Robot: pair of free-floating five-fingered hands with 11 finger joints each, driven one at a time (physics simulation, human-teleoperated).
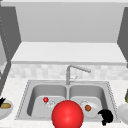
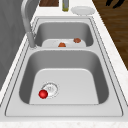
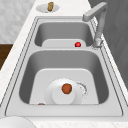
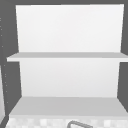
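My right hand [image 1: 106, 117] hovers by the sink's front right corner with its fingers relaxed and nothing in them. In the left side view it shows at the far top right [image 2: 113, 2]. Beside it, a white plate [image 1: 93, 111] lies in the right basin with a brown ball [image 1: 88, 108] on it. My left hand [image 1: 2, 100] peeks in at the far left edge, over a plate [image 1: 3, 112] carrying a brownish loaf [image 1: 5, 105]. A small red ball [image 1: 45, 99] rests by the left basin's drain [image 2: 51, 89]. A big red sphere [image 1: 67, 115] sits at the front middle.
The faucet [image 1: 75, 68] stands behind the divider, its spout turned right. On the right counter are an empty white plate [image 2: 83, 10] and a greenish bottle [image 2: 65, 6]. A second brown piece [image 2: 77, 40] lies in the right basin. White shelves [image 4: 67, 55] hang above.
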